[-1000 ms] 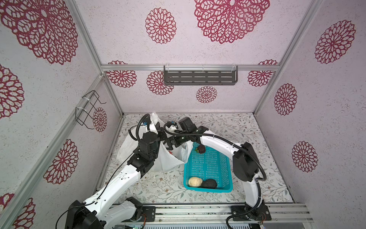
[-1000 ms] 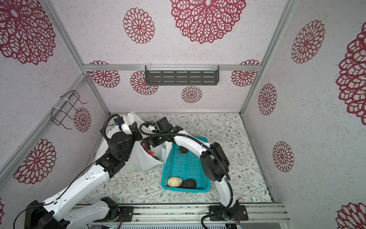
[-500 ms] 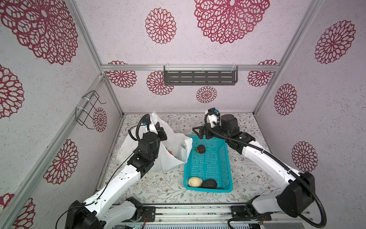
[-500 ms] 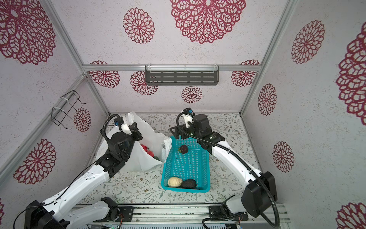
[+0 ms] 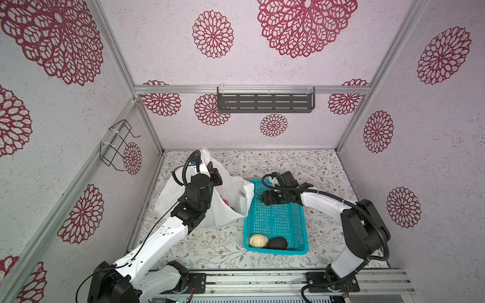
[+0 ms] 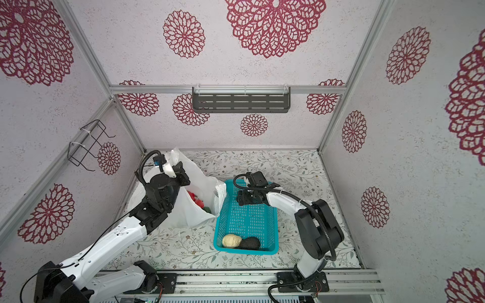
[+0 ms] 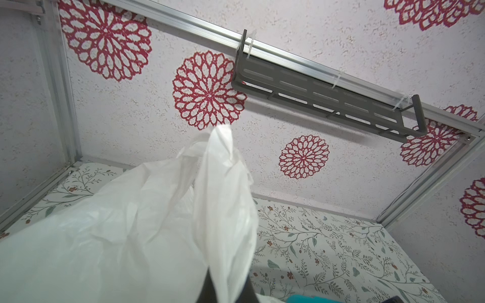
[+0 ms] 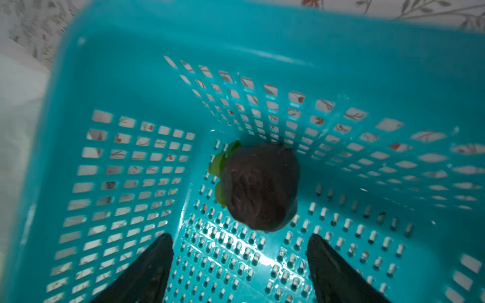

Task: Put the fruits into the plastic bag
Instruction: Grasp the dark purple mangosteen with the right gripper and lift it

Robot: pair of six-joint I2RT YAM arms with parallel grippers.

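Note:
The white plastic bag stands left of the basket, its mouth held up. My left gripper is shut on the bag's handle. Red fruits and a green one lie inside the bag. A cream-yellow lump and a dark avocado rest at the basket's near end. My right gripper is open, low in the basket's far corner. Just ahead of its fingertips lies a dark round fruit with green leaves, untouched and hidden in both top views.
The turquoise perforated basket stands mid-table, with its walls close around my right gripper. A grey shelf hangs on the back wall and a wire rack on the left wall.
My right arm has swung from the bag's mouth to the basket's far end and dropped into it, and its jaws have narrowed a little. The left gripper and bag have stayed put.

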